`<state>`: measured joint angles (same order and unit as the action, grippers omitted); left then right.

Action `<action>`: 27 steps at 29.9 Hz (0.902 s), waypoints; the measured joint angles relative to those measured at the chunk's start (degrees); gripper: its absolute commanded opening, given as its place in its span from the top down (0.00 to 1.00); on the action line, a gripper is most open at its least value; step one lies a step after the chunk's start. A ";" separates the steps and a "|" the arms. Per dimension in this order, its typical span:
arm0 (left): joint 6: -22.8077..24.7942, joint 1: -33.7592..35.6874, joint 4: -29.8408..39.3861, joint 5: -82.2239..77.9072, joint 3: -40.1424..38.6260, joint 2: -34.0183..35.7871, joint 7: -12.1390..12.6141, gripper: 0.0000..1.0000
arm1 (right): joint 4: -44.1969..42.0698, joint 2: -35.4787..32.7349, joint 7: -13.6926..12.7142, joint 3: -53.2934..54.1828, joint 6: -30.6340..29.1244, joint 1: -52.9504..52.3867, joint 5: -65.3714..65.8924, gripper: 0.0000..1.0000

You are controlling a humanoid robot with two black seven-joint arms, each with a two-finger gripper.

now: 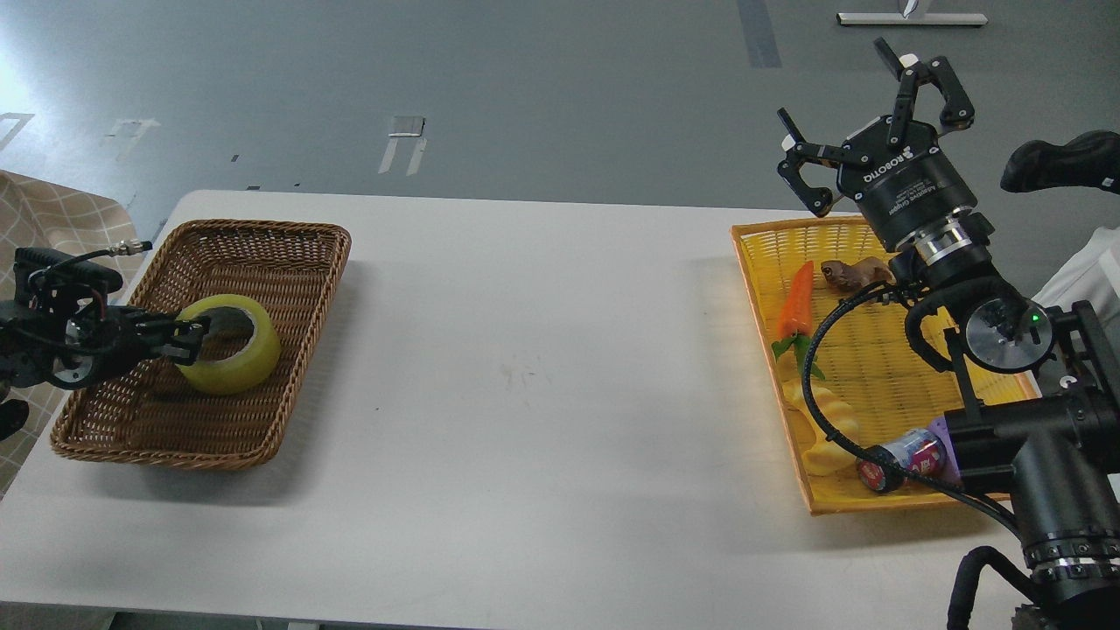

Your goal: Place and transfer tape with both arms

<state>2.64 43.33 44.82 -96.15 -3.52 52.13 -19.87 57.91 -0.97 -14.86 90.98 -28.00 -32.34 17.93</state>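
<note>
the tape (233,354) is seen inside the brown wicker basket (289,254) on the left of the white bench (525,367). a yellow tray (884,367) on the right holds a carrot (795,302) and other small things. the right hand (875,118) is raised above the tray, fingers spread wide and empty. the left hand (188,339) is at the tape's core, fingers closed on its rim.

A table (525,394) is carrying two baskets well apart: a wicker basket (262,241) is sitting at its left end and a tray basket (761,289) at its right. The tape (241,350) is lying in the wicker basket. A carrot (796,302), a can (901,459) and a ridged toy (822,433) are lying in the tray basket.
</note>
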 measured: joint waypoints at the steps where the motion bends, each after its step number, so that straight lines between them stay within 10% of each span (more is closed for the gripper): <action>1: 0.00 0.00 0.00 0.00 -0.03 0.00 0.03 0.32 | 0.00 0.00 0.00 0.00 0.00 0.00 0.00 0.01; 27: 0.87 11.72 11.48 9.99 -0.82 4.58 0.00 0.15 | 0.01 -0.01 0.00 0.07 0.00 0.00 0.00 0.01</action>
<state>3.50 55.05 56.31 -86.16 -4.35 56.71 -19.87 57.93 -0.98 -14.85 91.05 -28.00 -32.34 17.93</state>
